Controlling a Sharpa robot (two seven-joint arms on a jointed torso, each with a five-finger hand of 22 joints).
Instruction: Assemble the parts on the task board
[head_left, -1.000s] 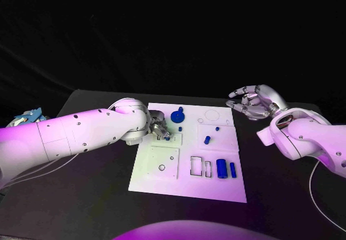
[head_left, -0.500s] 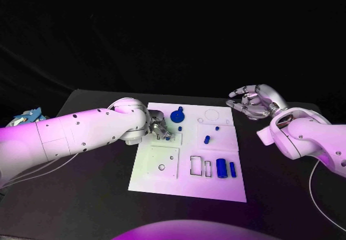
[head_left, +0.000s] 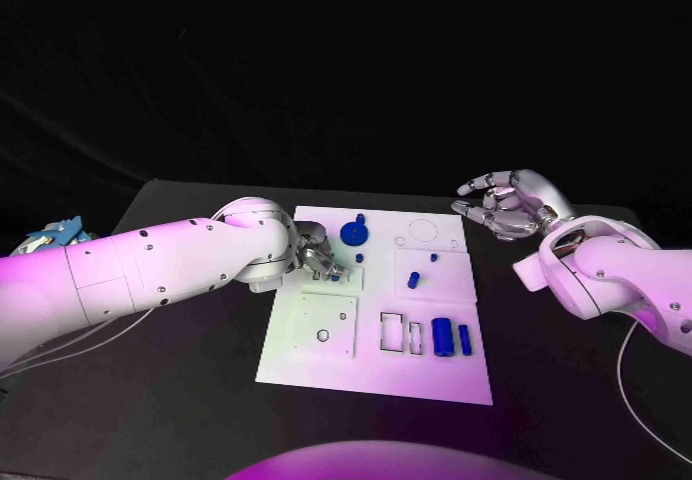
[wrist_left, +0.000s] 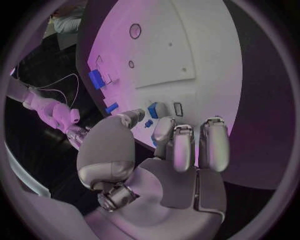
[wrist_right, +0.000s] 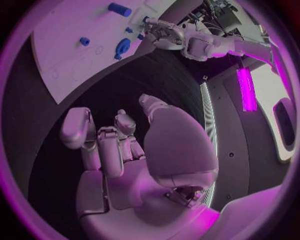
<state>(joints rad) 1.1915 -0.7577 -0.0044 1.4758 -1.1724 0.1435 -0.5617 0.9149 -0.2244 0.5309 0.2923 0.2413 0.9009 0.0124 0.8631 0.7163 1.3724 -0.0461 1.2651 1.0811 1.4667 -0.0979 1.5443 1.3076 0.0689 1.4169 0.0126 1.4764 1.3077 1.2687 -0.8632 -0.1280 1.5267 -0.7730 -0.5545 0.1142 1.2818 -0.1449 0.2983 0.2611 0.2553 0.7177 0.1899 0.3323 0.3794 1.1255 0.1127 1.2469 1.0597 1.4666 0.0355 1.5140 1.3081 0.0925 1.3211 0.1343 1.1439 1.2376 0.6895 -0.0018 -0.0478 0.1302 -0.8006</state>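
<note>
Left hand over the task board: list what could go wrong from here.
1. The left hand works close above small blue parts; its fingers may knock one off its spot.
2. Its arm hides that corner of the task board from the head view, so a misplaced part could go unnoticed.

Left robot hand (head_left: 320, 258) lowered with fingers curled, right robot hand (head_left: 508, 205) raised, fingers loosely apart

The left hand (head_left: 320, 256) and its arm block the task board (head_left: 378, 370) from its left edge. Blue parts (head_left: 451, 338) crowd its near right. Black table (head_left: 188, 380) around lies open.
</note>
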